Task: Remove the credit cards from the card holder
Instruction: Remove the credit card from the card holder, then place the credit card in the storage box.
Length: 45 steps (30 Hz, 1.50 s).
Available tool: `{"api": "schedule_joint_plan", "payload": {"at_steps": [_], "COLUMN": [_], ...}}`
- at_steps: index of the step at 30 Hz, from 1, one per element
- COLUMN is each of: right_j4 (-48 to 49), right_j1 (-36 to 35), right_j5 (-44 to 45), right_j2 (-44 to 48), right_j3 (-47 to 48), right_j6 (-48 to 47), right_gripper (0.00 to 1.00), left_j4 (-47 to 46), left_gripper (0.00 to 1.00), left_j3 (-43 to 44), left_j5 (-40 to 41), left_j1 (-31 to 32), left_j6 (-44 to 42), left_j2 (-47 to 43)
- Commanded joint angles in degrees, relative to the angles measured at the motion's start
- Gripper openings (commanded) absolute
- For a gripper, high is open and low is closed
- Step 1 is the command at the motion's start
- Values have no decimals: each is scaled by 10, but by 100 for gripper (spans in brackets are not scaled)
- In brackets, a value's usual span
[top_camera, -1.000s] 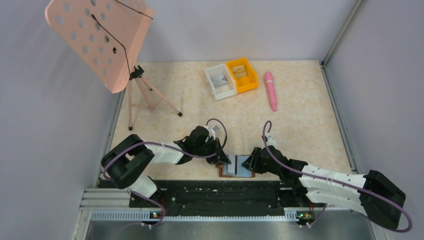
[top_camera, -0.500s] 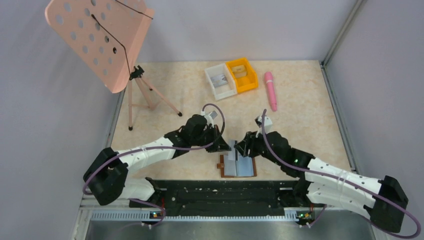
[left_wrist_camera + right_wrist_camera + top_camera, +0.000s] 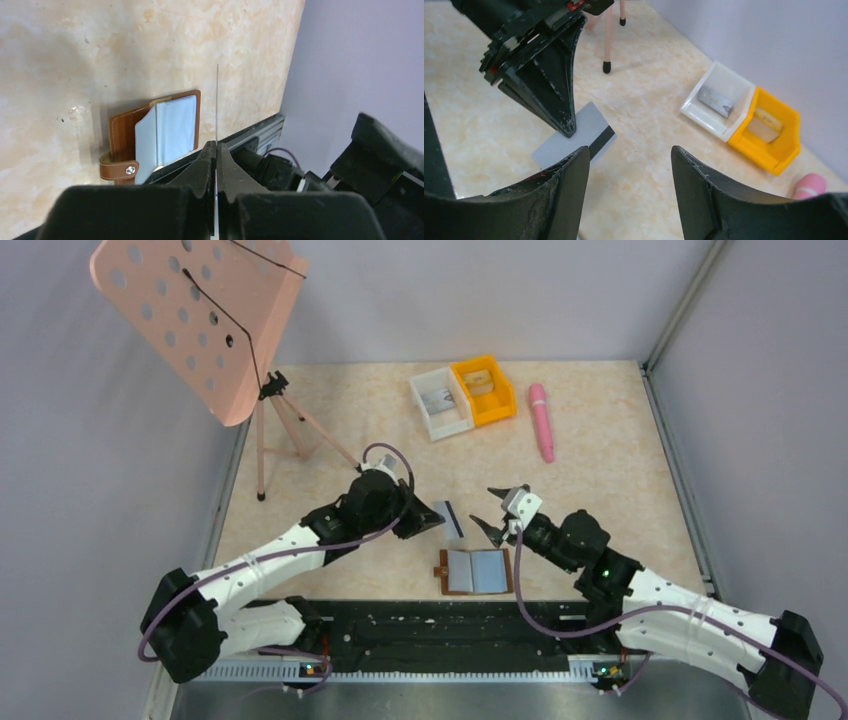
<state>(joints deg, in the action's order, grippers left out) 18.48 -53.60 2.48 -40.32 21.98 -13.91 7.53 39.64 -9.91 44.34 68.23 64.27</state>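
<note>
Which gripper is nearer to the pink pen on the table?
Right. The right gripper, fingers open, hangs nearer the robot than the pink pen, slightly to its left. The left gripper, shut on a credit card, is farther left still.

Top external: high behind the arm bases, looking down over the whole table (image 3: 600, 470). Left wrist: close, aimed down at card holder (image 3: 160, 132). Right wrist: low, facing the far white bin (image 3: 719, 107). It shares the card (image 3: 585, 122) with top.

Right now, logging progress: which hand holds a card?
The left hand, pinching a grey card with a dark stripe; the right hand is open and empty.
</note>
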Motion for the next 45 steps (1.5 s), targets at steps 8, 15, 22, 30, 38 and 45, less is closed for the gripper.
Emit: {"api": "schedule_joint_plan", "payload": {"at_steps": [8,15,22,30,38,45], "right_j4": [15,35,91,149,169,144], "right_j1": [-7,-38,-60,-68,-69,-69], "right_j5": [-146,-108,-57,-7,-45,45], "right_j2": [-8,-32,-77,-111,-138,-115], "right_j3": [-32,-54,-67,-75,-90,-77], "right_j6": [-226,-256,-257,-254,-197,-101], "right_gripper": [55,47,47,32,12,0], "left_j4": [72,23,-8,-12,-11,-22], "left_gripper": [0,0,0,0,0,4], "left_j3": [50,20,7,12,0,-10], "left_j5": [20,-1,-19,-44,-35,3], "left_j1": [-3,-3,-3,-2,-2,-2], "left_j6": [193,285,321,327,328,290], "left_j2": [31,39,48,59,34,9]}}
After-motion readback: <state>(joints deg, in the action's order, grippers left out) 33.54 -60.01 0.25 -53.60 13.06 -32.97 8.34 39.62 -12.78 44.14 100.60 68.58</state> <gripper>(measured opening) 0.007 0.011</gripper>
